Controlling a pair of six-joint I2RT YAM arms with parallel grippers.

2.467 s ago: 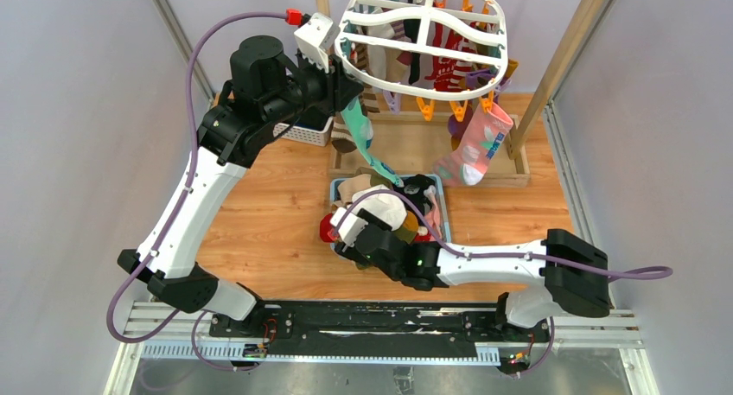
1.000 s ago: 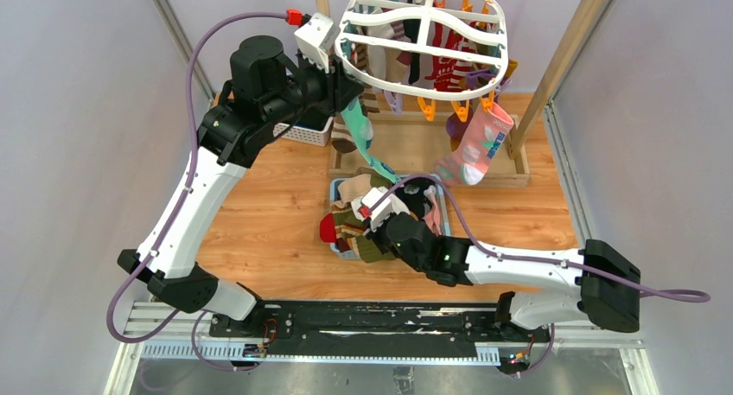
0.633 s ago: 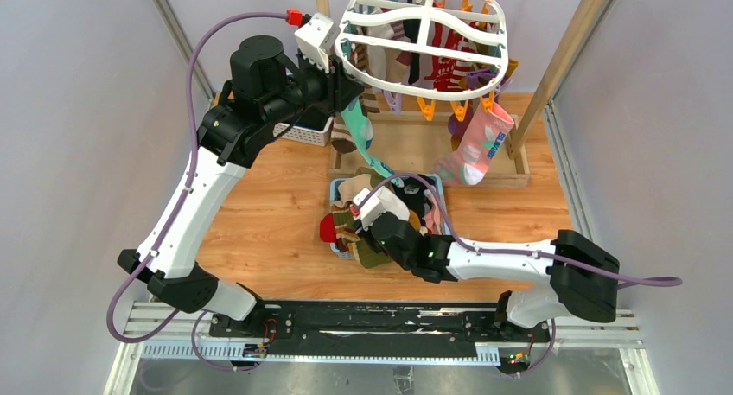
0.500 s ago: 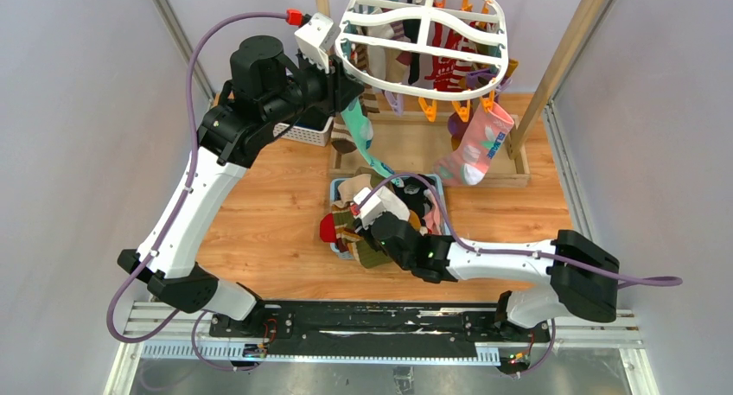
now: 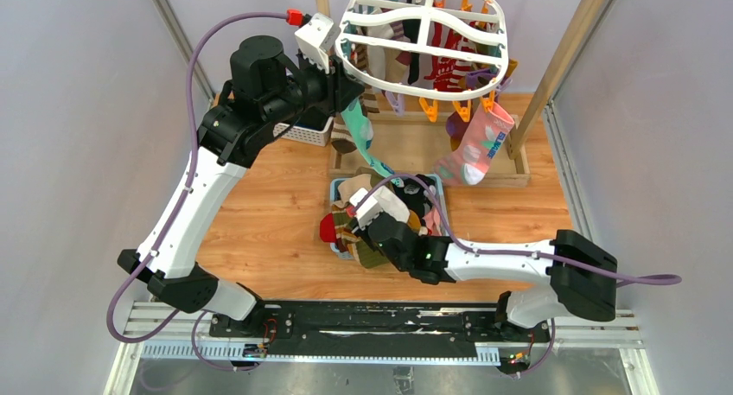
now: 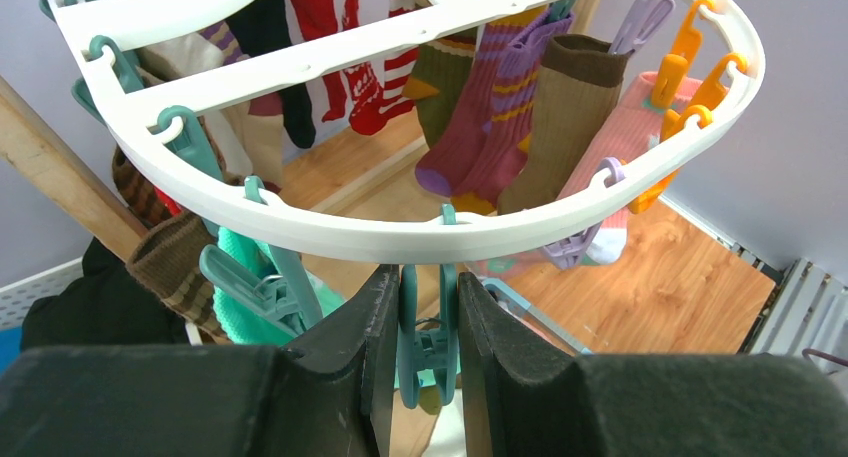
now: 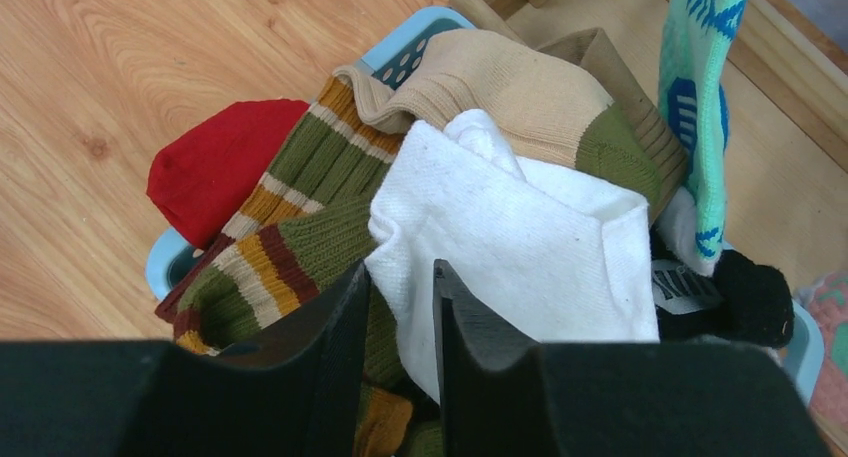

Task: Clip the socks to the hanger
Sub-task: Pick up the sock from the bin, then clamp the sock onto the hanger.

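Left wrist: my left gripper (image 6: 428, 352) is clenched on a teal clip (image 6: 428, 322) dangling under the hanger (image 6: 400, 239) rim, pinching it ready for a sock.

Right wrist: my right gripper (image 7: 400, 312) is down in the basket (image 7: 420, 37). A white sock (image 7: 520, 247) has its edge between the jaws, which stand slightly apart; I cannot tell if they bite. I judge this the pick step. Next I close, lift and carry the cuff up to the clip. Striped socks (image 7: 290, 237) touch it and may drag along.

Top: the hanger hangs from a rack (image 5: 562, 58). A mint sock (image 5: 361, 140) dangles between basket and clip, across my path.
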